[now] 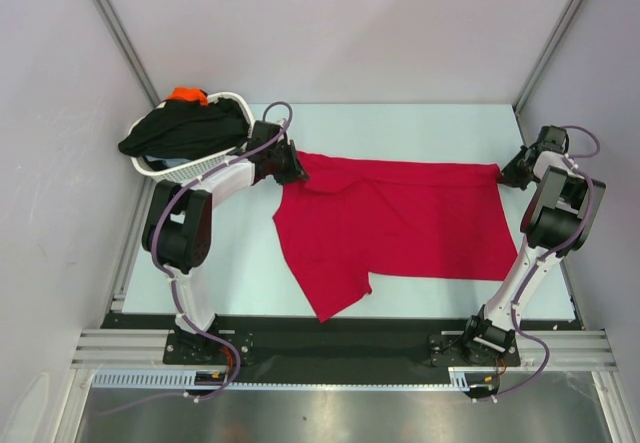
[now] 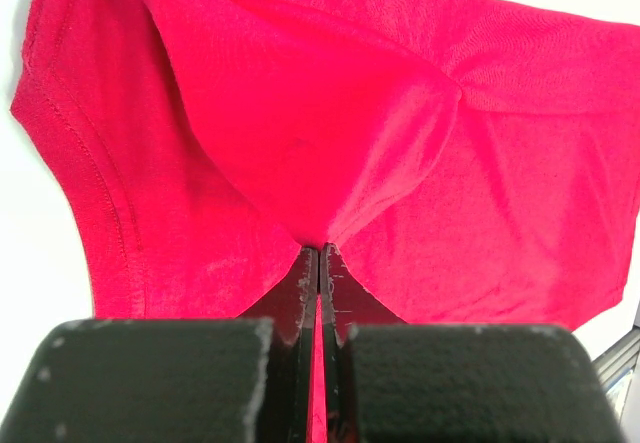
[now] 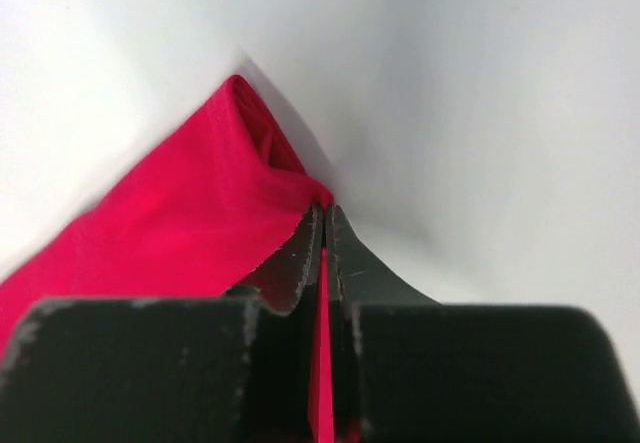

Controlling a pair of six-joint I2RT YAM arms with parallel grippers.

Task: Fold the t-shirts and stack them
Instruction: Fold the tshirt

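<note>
A crimson red t-shirt point(image 1: 400, 228) lies spread across the middle of the table, one sleeve pointing toward the near edge. My left gripper point(image 1: 295, 170) is shut on the shirt's far left corner; in the left wrist view the red t-shirt point(image 2: 300, 113) bunches into the gripper point(image 2: 320, 251). At the far right, my right gripper point(image 1: 503, 174) is shut on the shirt's other far corner; the right wrist view shows the red t-shirt point(image 3: 190, 223) pinched at the gripper point(image 3: 326, 209). A black t-shirt point(image 1: 185, 128) and an orange t-shirt point(image 1: 187, 94) sit in the basket.
A white woven basket point(image 1: 190, 170) stands at the far left of the table, right beside my left arm. Metal frame posts and pale walls close in the table on the left, right and back.
</note>
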